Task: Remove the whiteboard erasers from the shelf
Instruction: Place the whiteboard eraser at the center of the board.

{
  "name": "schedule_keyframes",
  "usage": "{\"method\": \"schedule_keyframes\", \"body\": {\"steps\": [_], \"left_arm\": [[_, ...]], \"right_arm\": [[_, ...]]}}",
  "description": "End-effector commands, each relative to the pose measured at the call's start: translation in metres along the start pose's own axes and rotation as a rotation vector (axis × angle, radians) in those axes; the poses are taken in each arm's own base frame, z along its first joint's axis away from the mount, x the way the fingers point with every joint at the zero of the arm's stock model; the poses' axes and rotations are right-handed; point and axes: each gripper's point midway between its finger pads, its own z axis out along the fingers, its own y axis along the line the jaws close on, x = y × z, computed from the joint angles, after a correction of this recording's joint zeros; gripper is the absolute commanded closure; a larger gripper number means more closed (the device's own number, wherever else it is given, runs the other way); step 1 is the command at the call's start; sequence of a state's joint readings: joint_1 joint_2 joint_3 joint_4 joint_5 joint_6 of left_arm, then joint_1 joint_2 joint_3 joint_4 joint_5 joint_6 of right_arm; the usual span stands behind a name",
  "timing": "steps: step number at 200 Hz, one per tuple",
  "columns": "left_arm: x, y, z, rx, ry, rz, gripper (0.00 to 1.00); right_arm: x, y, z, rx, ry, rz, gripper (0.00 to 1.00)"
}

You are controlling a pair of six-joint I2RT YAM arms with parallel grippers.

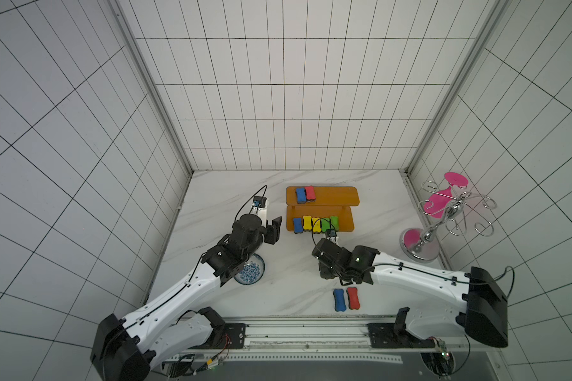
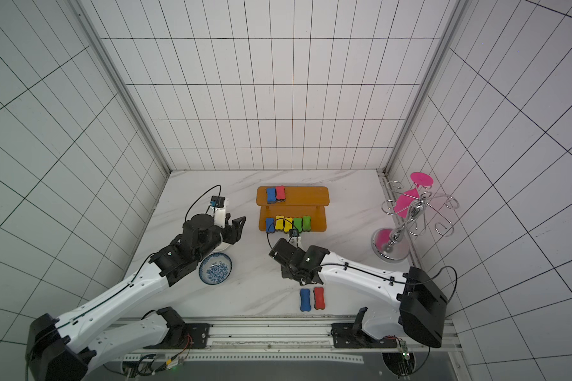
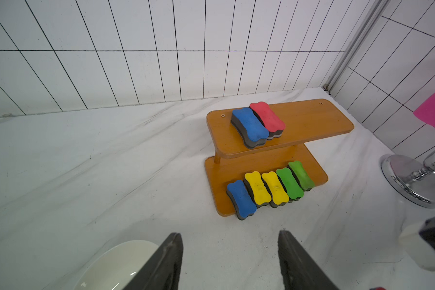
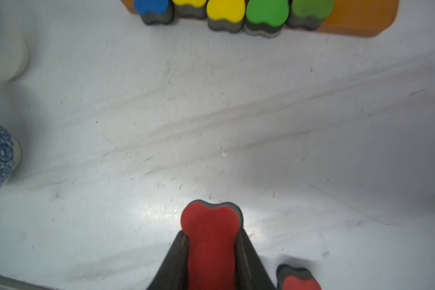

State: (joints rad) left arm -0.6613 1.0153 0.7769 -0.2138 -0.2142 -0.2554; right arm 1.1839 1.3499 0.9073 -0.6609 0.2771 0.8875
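My right end effector (image 4: 211, 241) is clamped on a red eraser (image 4: 209, 218), whose long axis runs along the fingers toward the shelf (image 1: 337, 194). It hangs above the desk (image 1: 288, 264), between the shelf and the blue eraser (image 1: 339, 299) and second red eraser (image 1: 352, 298) lying side by side nearer my base. My left end effector (image 3: 229, 234) stands open and empty.

Both top views high overhead, wrist views low, close, sharing the shelf (image 3: 312, 120)
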Motion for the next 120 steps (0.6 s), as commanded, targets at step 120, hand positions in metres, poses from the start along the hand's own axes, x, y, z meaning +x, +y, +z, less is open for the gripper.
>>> {"method": "schedule_keyframes", "body": {"steps": [120], "left_arm": [[0.007, -0.011, -0.015, 0.011, -0.008, 0.021, 0.36]], "right_arm": [[0.085, 0.004, 0.03, 0.04, 0.154, 0.136, 0.74]]}}
